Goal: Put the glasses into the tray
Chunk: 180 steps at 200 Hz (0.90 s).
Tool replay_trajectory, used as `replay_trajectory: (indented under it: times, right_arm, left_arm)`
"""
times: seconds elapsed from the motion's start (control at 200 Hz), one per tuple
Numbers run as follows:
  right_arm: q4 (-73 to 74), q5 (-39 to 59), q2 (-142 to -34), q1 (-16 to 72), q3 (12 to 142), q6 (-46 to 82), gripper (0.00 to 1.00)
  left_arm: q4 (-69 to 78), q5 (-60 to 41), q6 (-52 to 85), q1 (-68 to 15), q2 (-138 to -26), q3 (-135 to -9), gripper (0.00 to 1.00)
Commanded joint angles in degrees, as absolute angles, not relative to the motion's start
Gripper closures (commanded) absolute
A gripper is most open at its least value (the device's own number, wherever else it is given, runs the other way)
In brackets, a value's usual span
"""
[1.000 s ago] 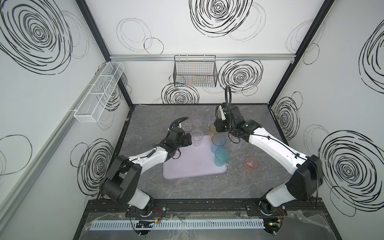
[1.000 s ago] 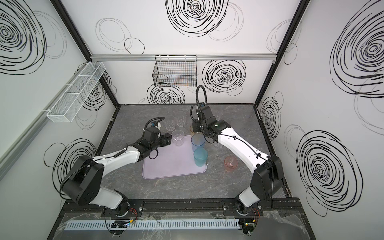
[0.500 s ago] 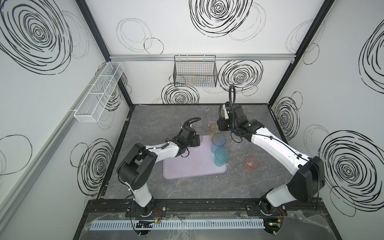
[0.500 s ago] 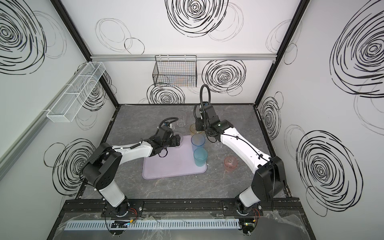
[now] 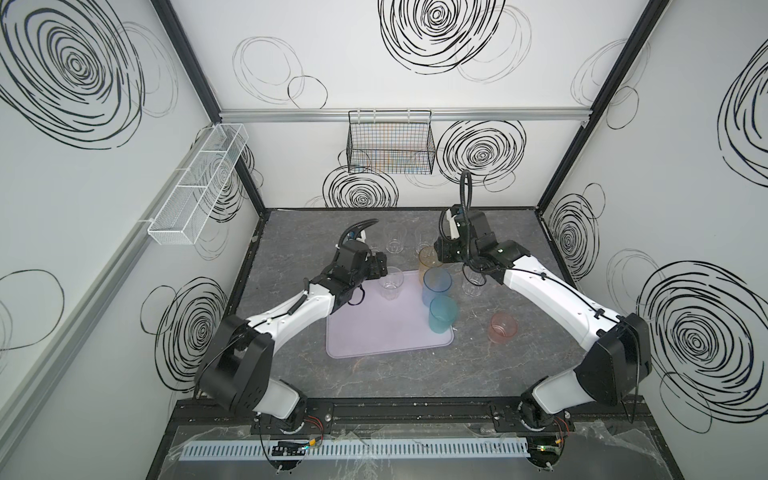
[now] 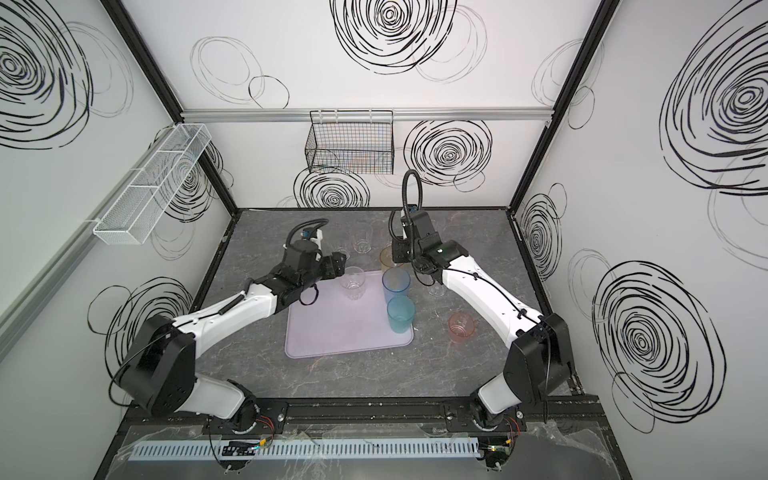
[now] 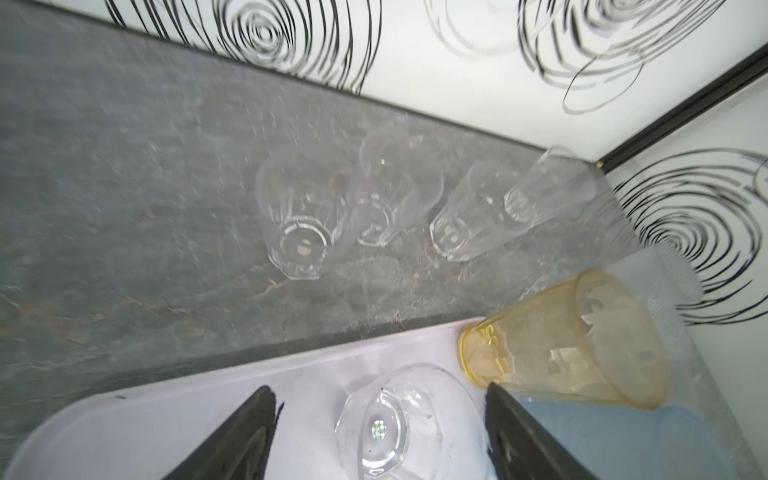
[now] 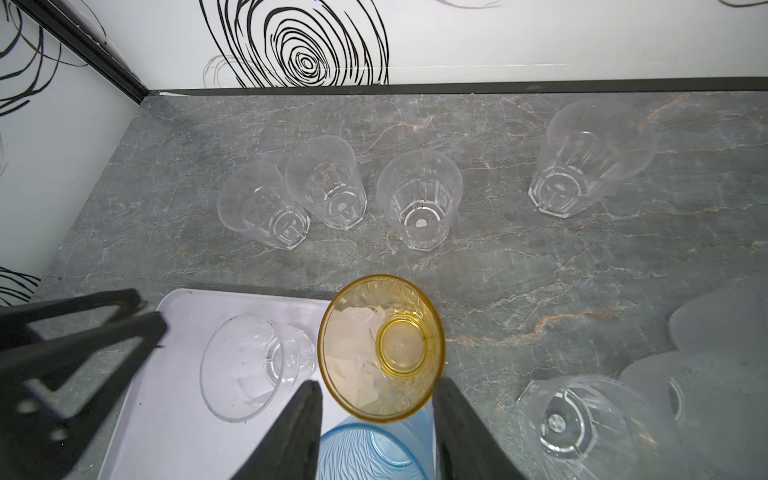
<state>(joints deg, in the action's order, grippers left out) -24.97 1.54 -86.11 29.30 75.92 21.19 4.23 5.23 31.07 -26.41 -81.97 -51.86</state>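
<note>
1. The left arm [image 5: 299, 309] reaches low over the tray [image 5: 374, 332]; the left claw [image 7: 378, 390] is spread wide around a clear glass [image 7: 386, 428] standing in the tray, not squeezing it
2. The right arm [image 5: 544, 291] bends down; the right claw [image 8: 378, 382] is open by the amber glass [image 8: 380, 345] at the tray's far corner

blue glass [image 8: 374, 453]: cut off at the edge (right wrist view)
far clear glasses [image 7: 299, 216]: blurred
amber glass [image 8: 380, 345]: rim partly behind right gripper [image 8: 378, 382]
</note>
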Motion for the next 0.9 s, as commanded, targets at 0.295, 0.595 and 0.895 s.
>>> replay_trajectory:
  times: [0.295,0.595,0.895]
  right_arm:
    - [-23.71,2.59,-87.54,28.87,80.21,20.74,0.52]
    - [-23.35,3.02,-90.28,34.61,81.04,22.26,0.52]
    - [-23.33,2.58,-89.66,33.95,80.36,22.15,0.53]
  left_arm:
    - [12.29,-1.15,34.88,-24.08,-87.88,-41.4,0.72]
    - [15.77,-0.93,35.33,-26.55,-95.33,-44.5,0.71]
    - [16.1,-1.19,36.22,-30.56,-100.71,-50.86,0.72]
